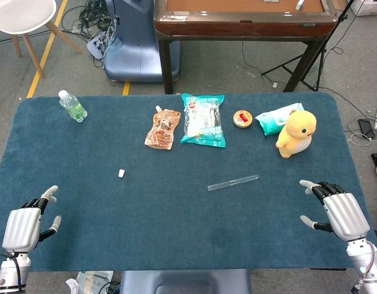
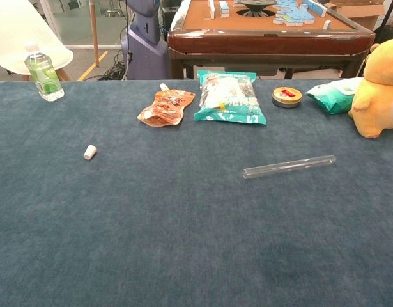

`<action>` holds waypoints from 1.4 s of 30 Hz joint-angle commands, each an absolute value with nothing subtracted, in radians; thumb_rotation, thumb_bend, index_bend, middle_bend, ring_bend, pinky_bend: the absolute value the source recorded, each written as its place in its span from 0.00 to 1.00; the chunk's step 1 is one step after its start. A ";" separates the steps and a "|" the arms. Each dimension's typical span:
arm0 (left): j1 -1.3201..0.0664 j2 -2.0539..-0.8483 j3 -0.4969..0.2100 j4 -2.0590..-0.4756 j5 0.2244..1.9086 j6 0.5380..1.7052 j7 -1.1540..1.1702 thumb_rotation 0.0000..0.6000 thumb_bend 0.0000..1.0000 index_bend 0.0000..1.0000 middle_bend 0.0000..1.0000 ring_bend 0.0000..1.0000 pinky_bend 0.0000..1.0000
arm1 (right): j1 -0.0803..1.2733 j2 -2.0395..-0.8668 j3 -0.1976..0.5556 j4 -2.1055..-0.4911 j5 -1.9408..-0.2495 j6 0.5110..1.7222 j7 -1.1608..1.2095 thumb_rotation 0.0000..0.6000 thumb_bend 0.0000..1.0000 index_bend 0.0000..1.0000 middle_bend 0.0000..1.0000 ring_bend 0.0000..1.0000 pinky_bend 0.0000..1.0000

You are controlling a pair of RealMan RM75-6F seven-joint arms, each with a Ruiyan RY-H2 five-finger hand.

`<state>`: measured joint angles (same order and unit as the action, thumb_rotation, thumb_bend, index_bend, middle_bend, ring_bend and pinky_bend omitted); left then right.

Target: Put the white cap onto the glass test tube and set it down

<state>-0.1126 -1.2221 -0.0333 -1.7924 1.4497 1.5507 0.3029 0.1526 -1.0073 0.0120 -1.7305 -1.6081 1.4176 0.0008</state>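
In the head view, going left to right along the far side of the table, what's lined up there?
Water bottle → orange pouch → teal snack bag → round tin → wet-wipes pack → yellow plush chick.

The chest view shows neither hand, and its right edge cuts off the yellow plush toy [image 2: 381, 89]. In the head view the left hand [image 1: 26, 228] and right hand [image 1: 342, 211] run off the near edge at the wrists. Print on the teal snack bag [image 2: 229, 97] and round tin [image 2: 287, 96] is too small to read
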 commanded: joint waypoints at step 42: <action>-0.734 -1.321 -0.217 -1.502 1.103 0.726 0.294 1.00 0.63 0.21 1.00 1.00 1.00 | 0.196 -0.996 0.050 -1.761 -1.572 1.378 -0.053 1.00 0.14 0.23 0.40 0.30 0.32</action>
<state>-0.6982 -1.2927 -0.2137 -1.5348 1.1486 0.7598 0.2604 0.1953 -0.9959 0.0498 -1.7604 -1.5719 1.3782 -0.0534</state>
